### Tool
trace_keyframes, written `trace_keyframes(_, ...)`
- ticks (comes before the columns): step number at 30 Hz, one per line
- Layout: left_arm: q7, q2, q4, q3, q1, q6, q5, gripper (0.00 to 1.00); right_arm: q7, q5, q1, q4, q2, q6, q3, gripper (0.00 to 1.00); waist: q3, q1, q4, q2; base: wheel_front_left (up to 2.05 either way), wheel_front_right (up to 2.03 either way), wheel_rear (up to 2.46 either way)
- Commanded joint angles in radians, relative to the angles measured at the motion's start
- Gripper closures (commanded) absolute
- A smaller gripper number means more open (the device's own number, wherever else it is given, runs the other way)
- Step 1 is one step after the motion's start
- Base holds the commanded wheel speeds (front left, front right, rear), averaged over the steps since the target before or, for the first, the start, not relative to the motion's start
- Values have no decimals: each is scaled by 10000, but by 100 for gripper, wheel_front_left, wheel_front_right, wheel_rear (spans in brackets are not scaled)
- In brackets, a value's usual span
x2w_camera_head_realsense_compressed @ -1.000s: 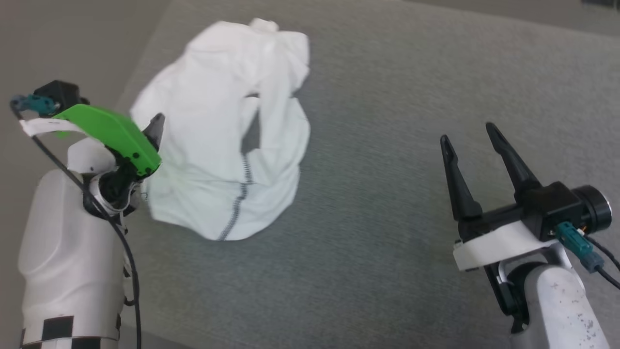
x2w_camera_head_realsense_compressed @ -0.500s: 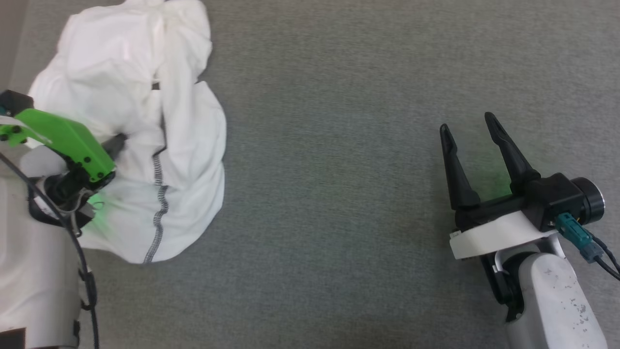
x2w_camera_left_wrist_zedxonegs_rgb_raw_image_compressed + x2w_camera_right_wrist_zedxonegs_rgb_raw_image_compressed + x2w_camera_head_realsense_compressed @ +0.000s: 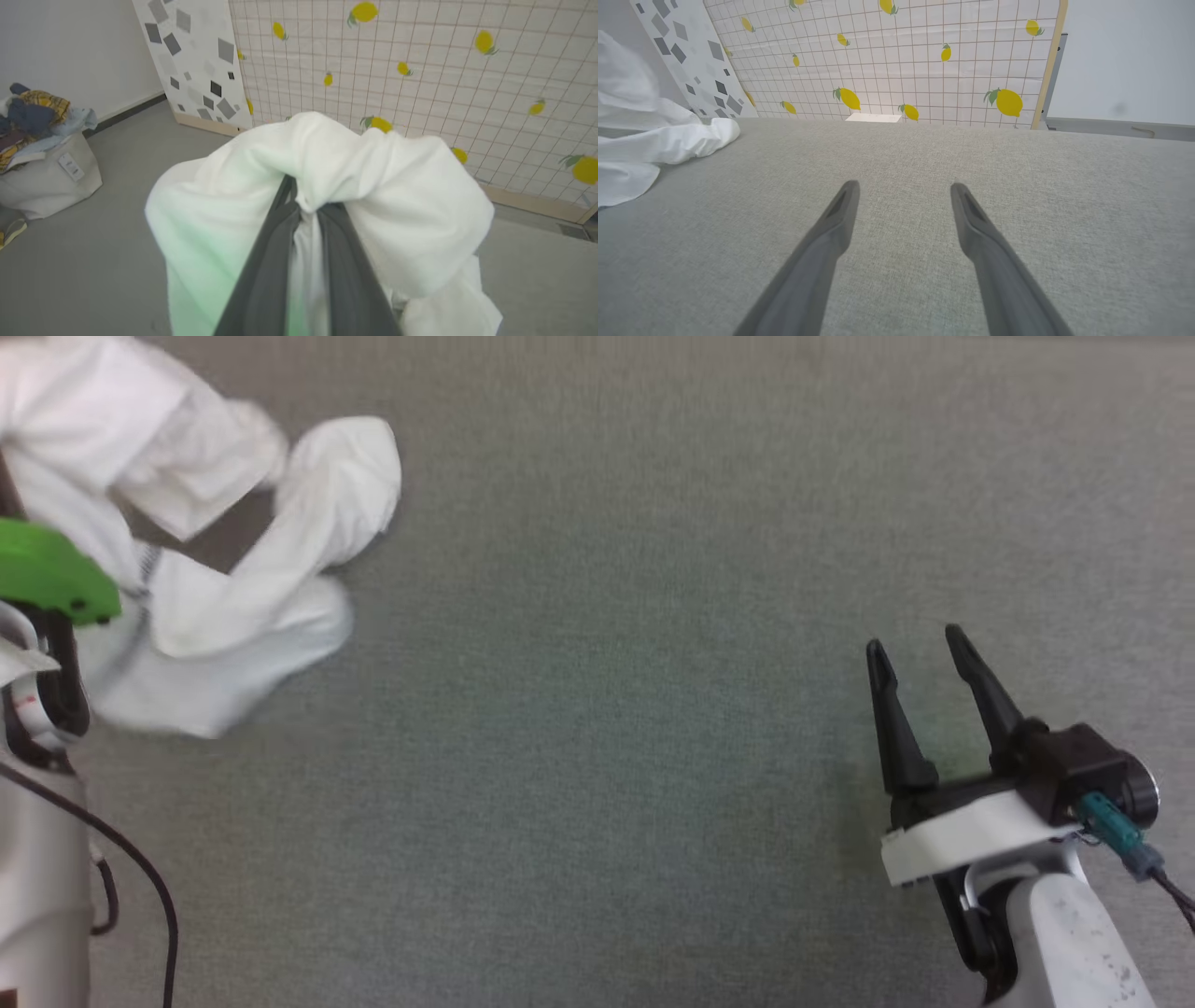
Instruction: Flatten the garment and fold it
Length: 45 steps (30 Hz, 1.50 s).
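The garment (image 3: 233, 597), a crumpled white T-shirt, is bunched at the far left of the grey padded surface (image 3: 597, 728) in the head view, and part of it is lifted and blurred. In the left wrist view my left gripper (image 3: 299, 210) is shut on a fold of the garment (image 3: 383, 196), which drapes over both dark fingers. My right gripper (image 3: 920, 649) stands open at the lower right, well away from the cloth. In the right wrist view the right gripper (image 3: 903, 189) holds nothing and the garment (image 3: 654, 140) lies at the left.
Behind the surface stands a gridded lemon-print panel (image 3: 887, 56) and a speckled white board (image 3: 196, 60). A pale bag heaped with clothes (image 3: 42, 154) sits on the floor at the left. Bare grey surface stretches between the garment and my right gripper.
My left gripper has shut on the garment and raised part of it, pulling the cloth out of its heap. The head camera has shifted. The right gripper has stayed open.
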Motion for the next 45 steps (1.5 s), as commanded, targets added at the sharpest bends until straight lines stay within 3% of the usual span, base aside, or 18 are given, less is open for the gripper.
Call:
trace_keyframes(1, -478, 200, -289, -108, -326, -123, 286, 100, -77, 95, 180, 30, -5, 62, -82, 0, -1378, 0, 106, 0, 0, 0, 0)
trace_keyframes(9, -1838, -5, -1469, -1162, -1189, -345, 1191, 100, -6, 308, 774, 44, -5, 62, -178, 0, -2614, 0, -619, 0, 0, 0, 0)
trace_keyframes(18, -1929, -1598, -1861, -2892, -2348, -763, 1113, 100, 328, 255, 1327, -306, -5, 62, -294, 0, -3059, 0, -2092, 0, 0, 0, 0)
trace_keyframes(25, -2405, -2995, -864, -3776, -2731, -956, 661, 100, 539, 178, 1423, -531, -5, 62, -142, 0, -3103, 0, -3133, 0, 0, 0, 0)
trace_keyframes(30, -2489, -3493, 193, -4630, -2476, -1146, 52, 100, 656, 191, 1556, -581, -5, 62, -8, 0, -3100, 0, -3702, 0, 0, 0, 0)
trace_keyframes(35, -1546, -3600, 1783, -6039, -1859, -1242, -309, 100, 678, 271, 1583, -625, -5, 62, 147, 0, -2917, 0, -4140, 0, 0, 0, 0)
trace_keyframes(42, 1246, -3616, 4154, -8009, -1049, -1690, -1080, 100, 660, 345, 1516, -636, -5, 62, 269, 0, -2630, 0, -4403, 0, 0, 0, 0)
trace_keyframes(45, 2300, -3617, 4673, -8488, -853, -1688, -1518, 100, 656, 348, 1501, -624, -5, 62, 253, 0, -2545, 0, -4344, 0, 0, 0, 0)
